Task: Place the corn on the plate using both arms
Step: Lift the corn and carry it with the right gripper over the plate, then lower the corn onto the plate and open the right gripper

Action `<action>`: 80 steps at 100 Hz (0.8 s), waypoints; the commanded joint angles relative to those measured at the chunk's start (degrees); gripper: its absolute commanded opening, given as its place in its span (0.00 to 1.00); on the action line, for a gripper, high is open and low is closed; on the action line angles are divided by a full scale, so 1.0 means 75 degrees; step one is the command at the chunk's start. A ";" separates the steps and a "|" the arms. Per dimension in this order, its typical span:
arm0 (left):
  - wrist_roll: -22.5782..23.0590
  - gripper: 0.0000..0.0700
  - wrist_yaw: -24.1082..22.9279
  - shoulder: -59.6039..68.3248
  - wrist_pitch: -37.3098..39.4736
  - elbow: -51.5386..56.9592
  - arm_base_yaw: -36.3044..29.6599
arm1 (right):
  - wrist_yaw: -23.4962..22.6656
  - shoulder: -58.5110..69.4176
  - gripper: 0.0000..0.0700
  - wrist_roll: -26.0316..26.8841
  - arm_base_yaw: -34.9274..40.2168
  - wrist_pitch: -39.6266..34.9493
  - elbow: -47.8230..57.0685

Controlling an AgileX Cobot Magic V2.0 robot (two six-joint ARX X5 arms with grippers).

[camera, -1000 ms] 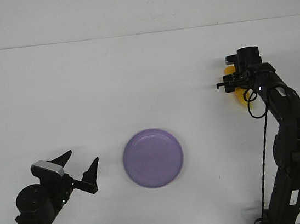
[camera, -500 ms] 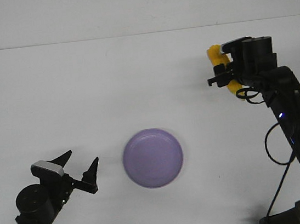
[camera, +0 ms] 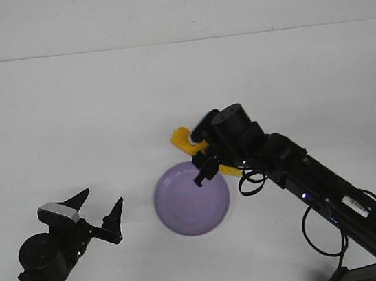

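Gripping the yellow-orange, bumpy corn cob (camera: 185, 141) in my right fingers (camera: 205, 162), I hold it over the far rim of the round, shallow lavender plastic plate (camera: 191, 198) (the middle of the cob is hidden behind my gripper). My left fingers (camera: 99, 211) are spread open and empty above the white worktop (camera: 87, 112).

A white table (camera: 87, 112) fills the scene, matte and plain, with a paler strip running along its far edge. Directly on it lies one thing: a round lavender plate (camera: 186, 206) with a low rim, near the front, about midway between left and right.
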 commanded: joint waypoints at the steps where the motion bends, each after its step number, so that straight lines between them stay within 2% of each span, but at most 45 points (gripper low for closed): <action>1: 0.0012 0.84 -0.0012 0.0000 0.0079 0.0020 -0.0026 | 0.0044 0.0140 0.40 0.0323 0.0198 0.0344 -0.0329; 35: 0.0012 0.84 -0.0012 -0.0020 0.0076 0.0020 -0.0026 | 0.0093 0.0192 0.40 0.0956 0.0976 0.2643 -0.2480; 80: 0.0012 0.84 -0.0015 -0.0020 0.0076 0.0020 -0.0026 | 0.0262 0.0819 0.41 0.0906 0.1113 0.3063 -0.2687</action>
